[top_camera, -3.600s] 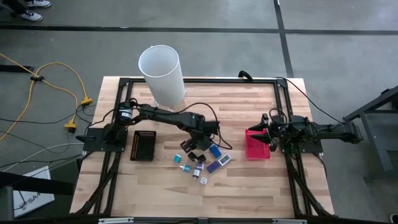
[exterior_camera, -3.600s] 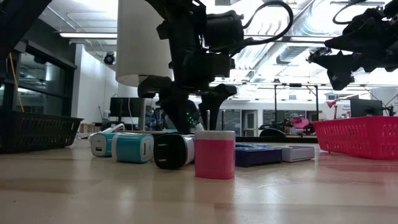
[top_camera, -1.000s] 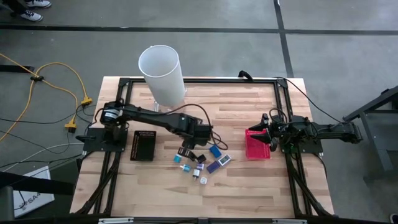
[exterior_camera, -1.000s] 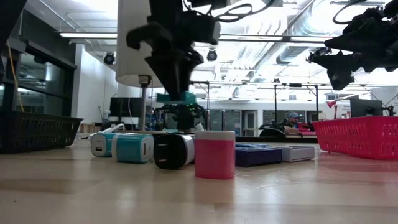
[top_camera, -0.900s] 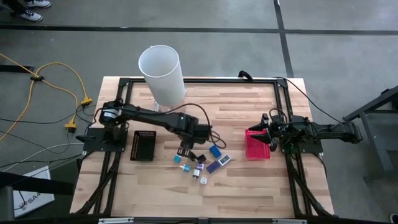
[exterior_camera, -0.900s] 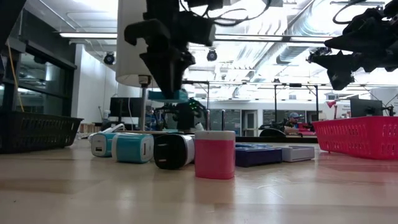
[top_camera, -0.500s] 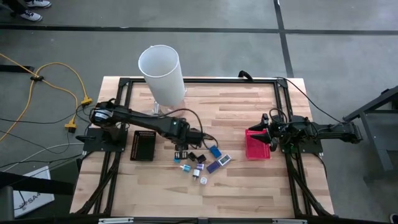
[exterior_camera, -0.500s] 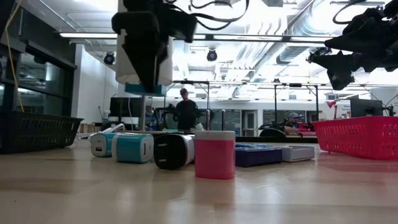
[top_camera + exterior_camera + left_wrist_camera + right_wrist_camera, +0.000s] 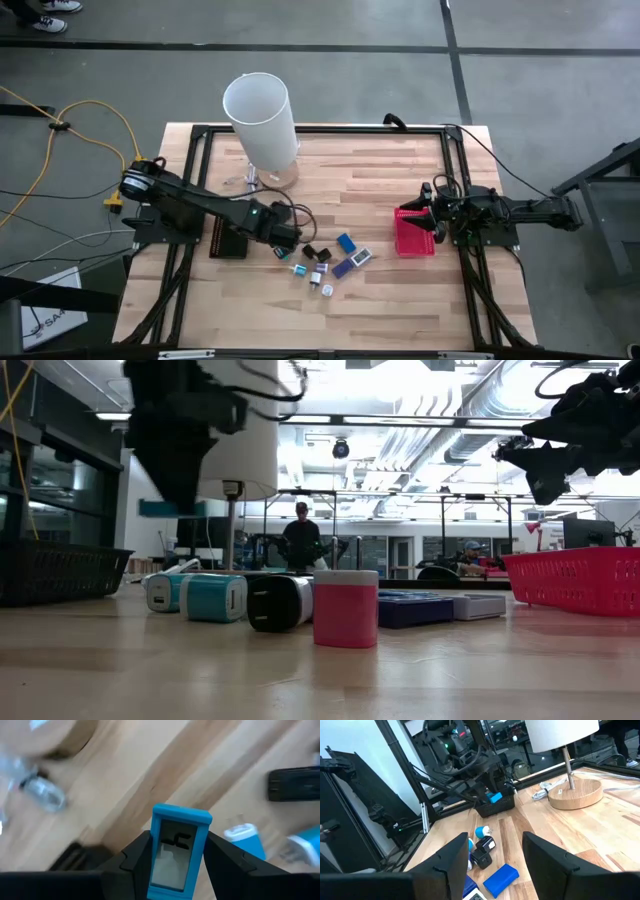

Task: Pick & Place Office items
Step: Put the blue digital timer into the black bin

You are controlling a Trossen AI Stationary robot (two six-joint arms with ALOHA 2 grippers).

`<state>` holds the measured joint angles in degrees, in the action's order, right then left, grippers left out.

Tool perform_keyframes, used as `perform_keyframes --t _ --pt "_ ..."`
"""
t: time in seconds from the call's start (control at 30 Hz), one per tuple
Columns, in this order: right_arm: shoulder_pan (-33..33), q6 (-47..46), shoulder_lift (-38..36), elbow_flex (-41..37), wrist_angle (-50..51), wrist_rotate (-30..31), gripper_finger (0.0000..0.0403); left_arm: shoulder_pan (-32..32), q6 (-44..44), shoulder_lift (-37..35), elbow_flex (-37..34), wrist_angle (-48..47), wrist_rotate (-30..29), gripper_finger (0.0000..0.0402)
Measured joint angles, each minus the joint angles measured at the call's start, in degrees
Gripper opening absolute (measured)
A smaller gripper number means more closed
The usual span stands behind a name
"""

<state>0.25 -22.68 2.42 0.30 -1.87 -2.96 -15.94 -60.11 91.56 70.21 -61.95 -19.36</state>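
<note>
My left gripper [image 9: 286,239] is shut on a small blue rectangular piece with a pale window [image 9: 177,851]. It is above the table, between the black mesh basket [image 9: 226,243] and the cluster of office items [image 9: 330,262]. The piece also shows in the low view [image 9: 165,508] and the right wrist view [image 9: 494,797]. The loose items lie flat on the wood: teal and black chargers [image 9: 245,601], a pink cylinder [image 9: 346,608] and flat blue pieces [image 9: 415,608]. My right gripper [image 9: 492,855] is open and empty above the red basket [image 9: 413,234]. My left gripper pinches the blue piece by its two long sides [image 9: 154,855] between its two fingers [image 9: 134,861]. The piece's far end sticks out past the fingertips. The piece is lifted clear of the table and of the other items.
A tall white lampshade on a round wooden base [image 9: 262,112] stands at the far side, behind the left arm. Black frame rails [image 9: 180,260] run along the table's left and right edges. A person [image 9: 302,540] stands in the room beyond the table.
My left gripper has gone from above the item cluster toward the table's left edge and the black basket. It stays shut on the blue piece and carries it clear of the table. My right arm has kept still.
</note>
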Motion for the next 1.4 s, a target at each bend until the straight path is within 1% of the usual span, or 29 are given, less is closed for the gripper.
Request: perform_keyframes --t 0.17,0.27,0.37,0.5,0.63,0.8,0.97,1.03,1.13,1.3,1.4 --pt "0.00 0.00 -0.01 0.01 0.00 0.00 0.0174 -2.58 -11.80 -4.55 -5.55 -0.33 -1.78 0.0148" --pt "0.00 0.02 -0.01 0.00 0.00 0.00 0.0174 -3.98 -18.38 -6.97 -7.70 -0.98 -1.91 0.0148" --pt "0.00 0.00 -0.01 0.01 0.00 0.00 0.0174 -5.19 -24.53 -8.80 -9.25 -4.03 -1.98 0.0148" --pt "0.00 0.00 -0.01 0.00 0.00 0.00 0.0174 -7.78 -33.97 -9.99 -10.32 -7.54 -3.52 0.0148" --pt "0.00 0.00 -0.01 0.00 0.00 0.00 0.0174 -10.37 -39.96 -10.09 -11.27 -9.51 -4.40 0.0148" --pt "0.00 0.00 0.01 0.00 0.00 0.00 0.0174 -13.93 -49.93 -10.11 -12.63 -13.55 -2.82 0.0148" --pt "0.00 0.00 -0.01 0.00 0.00 0.00 0.0174 -16.92 -58.72 -10.40 -14.07 -13.92 -2.24 0.0148" --pt "0.00 0.00 -0.01 0.00 0.00 0.00 0.0174 -17.29 -60.41 -11.02 -14.31 -14.03 -2.24 0.0148" --pt "0.00 0.00 -0.01 0.00 0.00 0.00 0.0174 -16.32 -60.44 -12.07 -14.31 -13.90 -2.31 0.0148" --pt "0.00 0.00 -0.01 0.00 0.00 0.00 0.0174 -12.81 -56.46 -13.03 -14.90 -13.57 -2.18 0.0148" --pt "0.00 0.00 0.01 0.02 0.00 0.00 0.0174 -11.37 -54.92 -13.44 -16.61 -11.27 -1.65 0.0148"
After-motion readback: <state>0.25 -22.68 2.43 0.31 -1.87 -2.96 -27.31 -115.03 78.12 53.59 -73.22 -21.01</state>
